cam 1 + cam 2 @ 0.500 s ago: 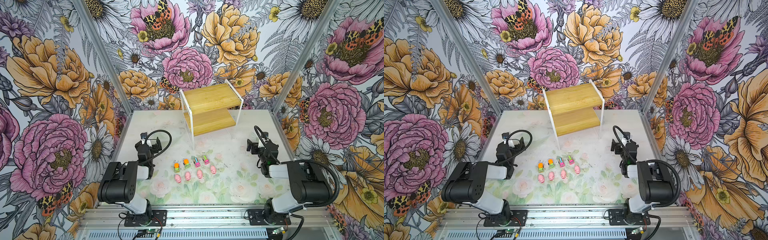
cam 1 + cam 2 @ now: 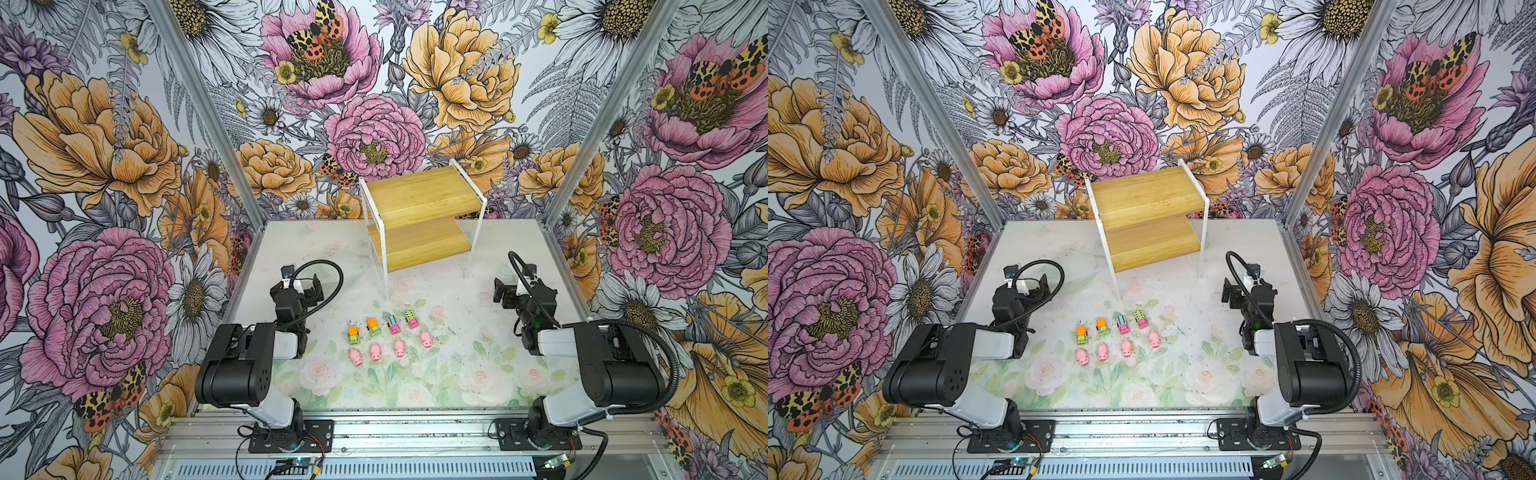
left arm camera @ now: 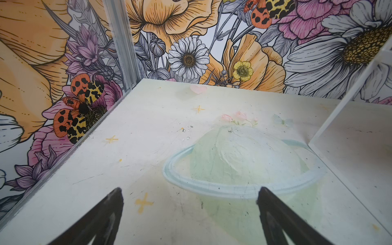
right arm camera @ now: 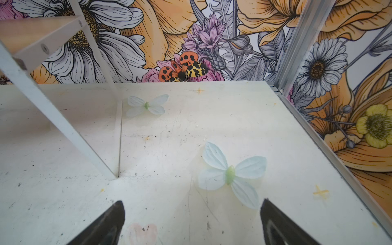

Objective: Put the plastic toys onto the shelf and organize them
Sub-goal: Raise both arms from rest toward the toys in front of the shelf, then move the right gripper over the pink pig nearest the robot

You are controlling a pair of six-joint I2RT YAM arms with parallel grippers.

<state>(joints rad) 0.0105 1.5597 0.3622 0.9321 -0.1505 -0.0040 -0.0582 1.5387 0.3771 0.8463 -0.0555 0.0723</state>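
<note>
The left pincer [image 3: 189,191] stood wide, its black fingertips [image 3: 112,203] well apart over the tabletop [image 3: 148,131] and gripping nothing. The right pincer [image 4: 192,203] was just as wide and equally empty, hanging close above a pale printed butterfly [image 4: 230,176].

In both top views the plastic toys [image 2: 386,338] lay on the tabletop in the space between the two pincers, set back from them toward the arm bases and nearer the left pincer than the right. They made two short slanted rows. The row closer to the pincers held the four trucks: two orange-topped green trucks [image 2: 353,334] on the left pincer's side and two pink trucks [image 2: 411,319] on the right pincer's side. The row farther back held four pink pigs [image 2: 376,351], each apart from its neighbours.

The shelf [image 2: 419,199] stood ahead of both pincers, toward the back wall and roughly midway between them. Its upper board sat behind and above the lower board [image 2: 419,247]. One front leg of its white frame [image 2: 384,266] met the tabletop about level with the pincers. The right wrist view showed a white leg [image 4: 53,127] close ahead of the right pincer.
</note>
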